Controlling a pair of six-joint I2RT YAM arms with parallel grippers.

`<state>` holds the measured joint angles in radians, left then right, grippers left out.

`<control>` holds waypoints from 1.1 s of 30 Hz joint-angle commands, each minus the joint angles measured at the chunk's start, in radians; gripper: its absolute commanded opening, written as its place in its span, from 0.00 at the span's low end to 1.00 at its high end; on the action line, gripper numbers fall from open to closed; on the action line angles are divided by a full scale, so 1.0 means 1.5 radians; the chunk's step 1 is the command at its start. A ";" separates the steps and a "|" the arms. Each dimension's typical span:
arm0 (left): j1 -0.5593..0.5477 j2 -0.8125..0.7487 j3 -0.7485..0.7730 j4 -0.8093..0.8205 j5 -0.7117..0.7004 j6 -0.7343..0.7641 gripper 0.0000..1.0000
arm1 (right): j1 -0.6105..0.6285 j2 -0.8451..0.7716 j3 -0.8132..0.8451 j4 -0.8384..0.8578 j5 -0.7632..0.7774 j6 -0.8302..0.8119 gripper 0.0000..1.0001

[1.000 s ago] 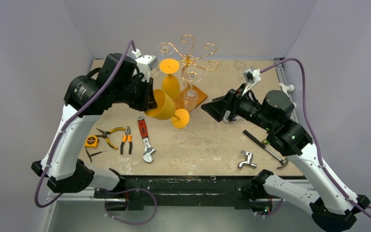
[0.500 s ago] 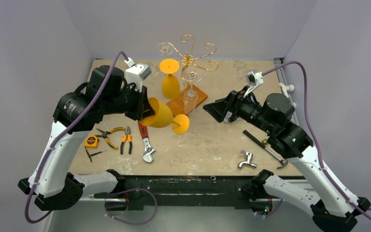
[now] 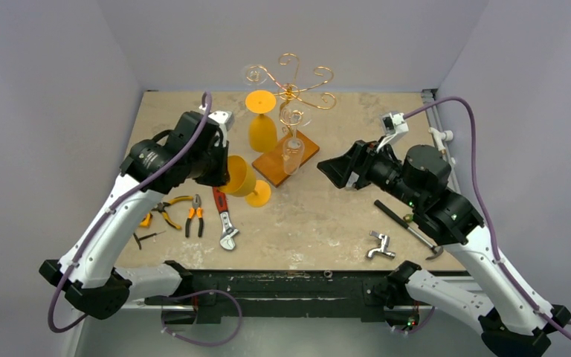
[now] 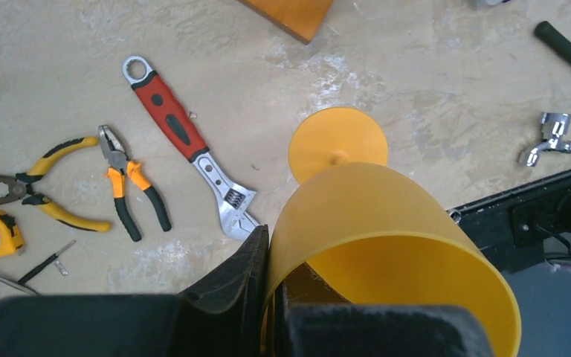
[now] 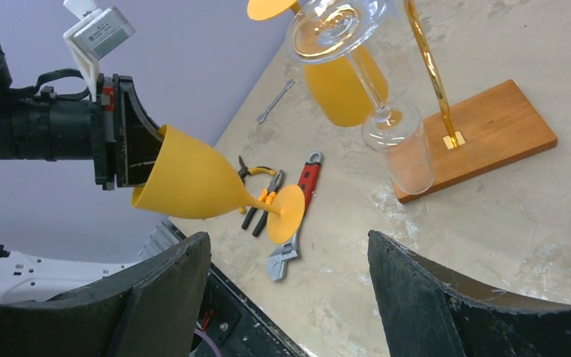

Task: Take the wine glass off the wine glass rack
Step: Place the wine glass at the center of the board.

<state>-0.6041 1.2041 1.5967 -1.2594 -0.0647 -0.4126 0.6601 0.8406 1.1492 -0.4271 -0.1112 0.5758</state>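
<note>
Left gripper (image 3: pixel 223 166) pinches the yellow wine glass (image 3: pixel 240 178) by its rim, stem pointing to four o'clock, rack (image 3: pixel 291 91) at one o'clock; right gripper (image 3: pixel 338 169) spread.

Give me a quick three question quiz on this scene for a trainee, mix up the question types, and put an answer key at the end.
1. True or false: the right gripper is shut on a glass.
2. Which part of the tilted yellow wine glass does the left gripper pinch? A the stem; B the bowl's rim; C the foot.
3. Name the red-handled tool lying on the table.
Key: 1 false, it is open and empty; 2 B; 3 an adjustable wrench.
</note>
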 commanded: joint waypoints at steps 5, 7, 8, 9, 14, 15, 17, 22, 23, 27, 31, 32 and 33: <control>0.011 0.039 -0.052 0.070 -0.099 -0.046 0.00 | -0.001 -0.019 0.014 -0.031 0.049 -0.012 0.76; 0.019 0.049 -0.064 0.085 -0.092 -0.045 0.00 | -0.002 -0.019 0.018 -0.040 0.053 -0.015 0.76; 0.024 0.054 -0.070 0.092 -0.083 -0.042 0.00 | -0.001 -0.020 0.018 -0.043 0.055 -0.017 0.76; 0.028 0.059 -0.075 0.096 -0.074 -0.041 0.00 | -0.001 -0.021 0.017 -0.046 0.058 -0.017 0.76; 0.038 0.065 -0.132 0.146 -0.062 -0.038 0.00 | -0.001 -0.026 0.015 -0.054 0.061 -0.017 0.76; 0.038 0.068 -0.142 0.153 -0.063 -0.039 0.00 | -0.001 -0.026 0.015 -0.056 0.063 -0.017 0.76; 0.043 0.079 -0.157 0.164 -0.061 -0.041 0.00 | -0.001 -0.027 0.015 -0.059 0.066 -0.018 0.76; 0.047 0.116 -0.174 0.176 -0.074 -0.029 0.00 | -0.001 -0.026 0.013 -0.059 0.066 -0.020 0.76; 0.047 0.122 -0.180 0.179 -0.077 -0.026 0.00 | -0.001 -0.025 0.013 -0.059 0.067 -0.020 0.76; 0.054 0.134 -0.213 0.194 -0.086 -0.019 0.00 | -0.001 -0.026 0.012 -0.060 0.068 -0.021 0.76; 0.062 0.140 -0.241 0.206 -0.078 -0.017 0.00 | -0.001 -0.026 0.006 -0.061 0.067 -0.022 0.76; 0.062 0.142 -0.244 0.207 -0.076 -0.017 0.00 | -0.002 -0.026 0.005 -0.061 0.066 -0.023 0.76; 0.062 0.144 -0.247 0.208 -0.075 -0.017 0.00 | -0.001 -0.026 0.005 -0.062 0.066 -0.023 0.76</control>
<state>-0.5209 1.4174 1.2411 -0.9993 -0.1707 -0.4522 0.6601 0.8104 1.1496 -0.5232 -0.0353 0.5575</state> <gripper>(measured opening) 0.043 0.761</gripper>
